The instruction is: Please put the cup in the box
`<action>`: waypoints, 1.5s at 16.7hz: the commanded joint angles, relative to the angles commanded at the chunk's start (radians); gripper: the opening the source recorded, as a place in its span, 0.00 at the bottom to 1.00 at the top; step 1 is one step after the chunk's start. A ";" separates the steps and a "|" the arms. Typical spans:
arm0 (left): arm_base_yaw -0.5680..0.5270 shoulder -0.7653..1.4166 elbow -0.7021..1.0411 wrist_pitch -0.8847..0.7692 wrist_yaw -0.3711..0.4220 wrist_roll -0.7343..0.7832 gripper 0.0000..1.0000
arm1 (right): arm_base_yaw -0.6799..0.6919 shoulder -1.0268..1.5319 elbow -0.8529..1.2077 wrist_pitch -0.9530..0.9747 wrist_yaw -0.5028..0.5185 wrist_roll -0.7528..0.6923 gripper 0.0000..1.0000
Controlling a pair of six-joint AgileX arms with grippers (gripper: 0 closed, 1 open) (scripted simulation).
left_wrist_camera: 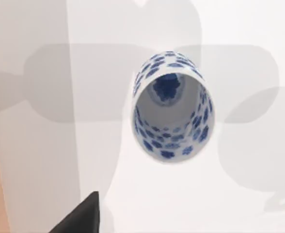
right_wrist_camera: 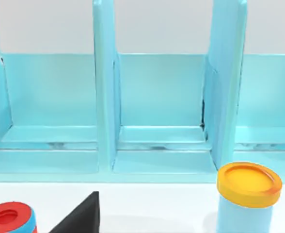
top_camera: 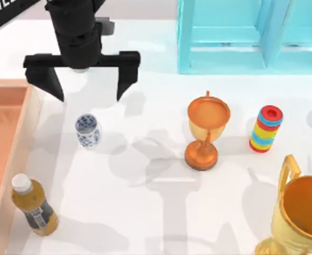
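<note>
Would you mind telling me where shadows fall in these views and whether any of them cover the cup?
Top view: soft grey shadows of arm and trophies cross the white table, while the open left gripper hangs above the cup. Left wrist view: broad grey shadow bands lie behind the cup, which itself looks evenly lit. Right wrist view: the turquoise cabinet appears nearly shadowless.

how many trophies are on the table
2. The orange trophy goblet stands near the table's middle, right of the cup. The gold trophy stands at the lower right corner, partly cut off; others could lie out of frame.
</note>
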 joint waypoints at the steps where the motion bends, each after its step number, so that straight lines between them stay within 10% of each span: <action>1: 0.000 0.000 0.000 0.000 0.000 0.000 1.00 | 0.000 0.000 0.000 0.000 0.000 0.000 1.00; 17: 0.003 0.053 -0.316 0.369 0.000 0.003 1.00 | 0.000 0.000 0.000 0.000 0.000 0.000 1.00; 25: 0.003 0.053 -0.316 0.369 0.000 0.003 0.40 | 0.000 0.000 0.000 0.000 0.000 0.000 1.00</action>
